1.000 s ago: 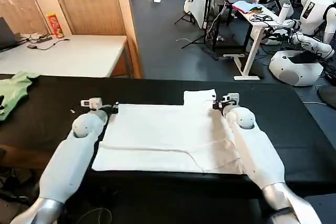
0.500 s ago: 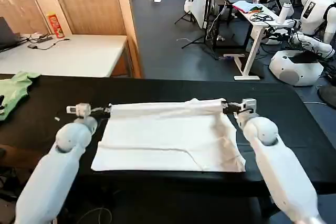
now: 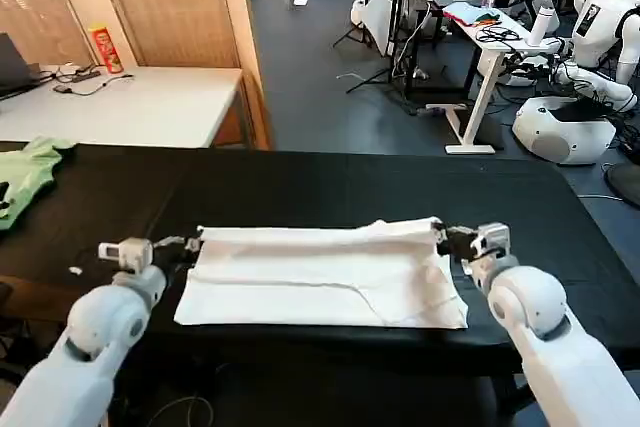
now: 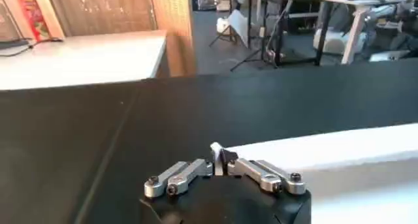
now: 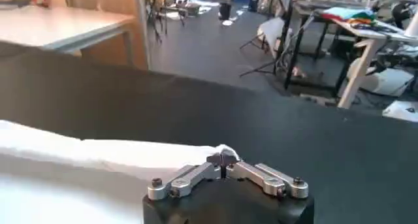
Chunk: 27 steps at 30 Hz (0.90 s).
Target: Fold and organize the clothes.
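Pinching the T-shirt [image 3: 320,272] at its far edge, left gripper [image 3: 188,244] and right gripper [image 3: 448,240] have fingers closed on opposite corners. Shirt's near part lies on the black table [image 3: 300,182], far edge held up off it, long axis left-right between them, near edge toward the robot.

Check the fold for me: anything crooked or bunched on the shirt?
Mostly tidy. The white T-shirt has a diagonal crease near its front edge, right of centre. Left gripper and right gripper each pinch a folded corner.
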Each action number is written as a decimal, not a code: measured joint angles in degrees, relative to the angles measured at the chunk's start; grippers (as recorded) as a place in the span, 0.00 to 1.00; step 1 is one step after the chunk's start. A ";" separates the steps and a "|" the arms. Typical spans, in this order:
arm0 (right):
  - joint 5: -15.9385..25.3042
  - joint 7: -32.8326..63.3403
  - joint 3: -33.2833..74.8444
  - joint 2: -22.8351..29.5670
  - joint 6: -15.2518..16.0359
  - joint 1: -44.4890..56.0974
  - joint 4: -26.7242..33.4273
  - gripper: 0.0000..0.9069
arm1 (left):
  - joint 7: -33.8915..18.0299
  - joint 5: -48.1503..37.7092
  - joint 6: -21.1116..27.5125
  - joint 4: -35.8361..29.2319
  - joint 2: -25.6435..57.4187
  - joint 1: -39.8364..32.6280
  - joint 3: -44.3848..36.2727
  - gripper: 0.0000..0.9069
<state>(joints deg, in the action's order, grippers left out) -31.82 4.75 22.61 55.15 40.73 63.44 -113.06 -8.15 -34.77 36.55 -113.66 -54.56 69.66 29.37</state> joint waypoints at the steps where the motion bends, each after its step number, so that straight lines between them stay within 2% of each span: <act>1: 0.49 -0.01 -0.01 0.00 0.00 0.91 -0.17 0.06 | 0.04 0.28 -0.06 -0.70 -0.10 1.02 0.40 0.19; 11: 1.00 -0.61 0.56 0.11 -0.10 5.20 -0.36 0.06 | 0.37 3.30 -0.71 -3.39 -1.21 8.83 2.71 0.19; 27: -0.86 -0.06 2.89 -0.72 -0.14 7.31 -3.41 0.06 | -2.24 5.42 -2.16 -3.25 -2.39 10.77 4.18 0.18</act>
<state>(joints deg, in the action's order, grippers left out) -32.68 4.68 25.50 54.43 40.59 70.75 -116.47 -10.39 -29.35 34.39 -116.92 -56.95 80.43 33.55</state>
